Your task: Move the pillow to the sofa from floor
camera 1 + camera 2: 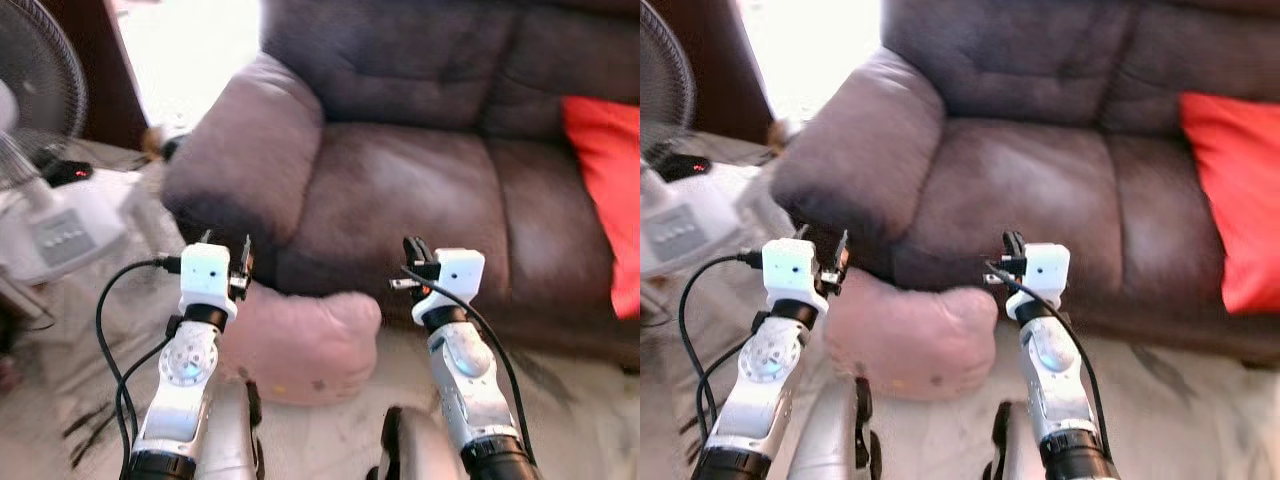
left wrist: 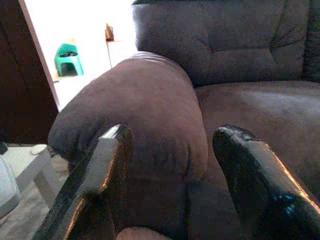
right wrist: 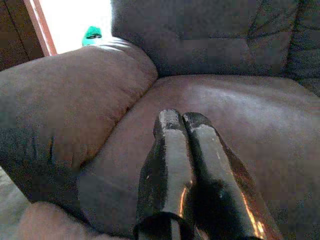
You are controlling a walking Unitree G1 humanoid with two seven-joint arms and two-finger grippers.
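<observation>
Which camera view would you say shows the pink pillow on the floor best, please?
The left eye view shows it best: the pink pillow lies whole on the floor against the sofa front, between the two arms. The right eye view shows the same, a little more blurred. Each wrist view catches just a pale sliver of it at the frame edge.

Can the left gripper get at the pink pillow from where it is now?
Probably yes. The left gripper is open and hovers well above the pink pillow, which lies on the floor against the sofa front. Nothing sits between them; it would need to tilt down, since it now points at the armrest.
</observation>
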